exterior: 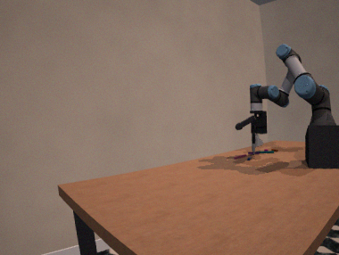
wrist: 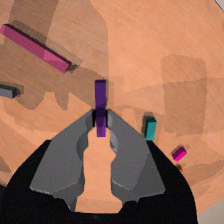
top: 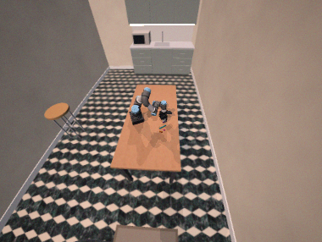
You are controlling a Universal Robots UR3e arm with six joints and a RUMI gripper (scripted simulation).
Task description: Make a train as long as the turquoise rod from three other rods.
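One purple rod (wrist: 100, 92) was held in the gripper (top: 163, 121) (exterior: 253, 152) (wrist: 101, 110), above or on the wooden table (top: 144, 148) (exterior: 178, 192) (wrist: 132, 45).

Both fingertips were closed on the sides of the purple rod, near its one end, and its other part was left sticking out ahead of them; whether it was lifted from the wood could not be told. To the left in the wrist view, a long pink rod (wrist: 35, 47) was seen lying slanted, with the end of a grey rod (wrist: 7, 91) below it. To the right, the turquoise rod (top: 163, 127) (wrist: 150, 129) was partly covered by the gripper, and a short magenta rod (wrist: 179, 153) was placed near it, with an orange rod (wrist: 180, 168) mostly hidden just beside.
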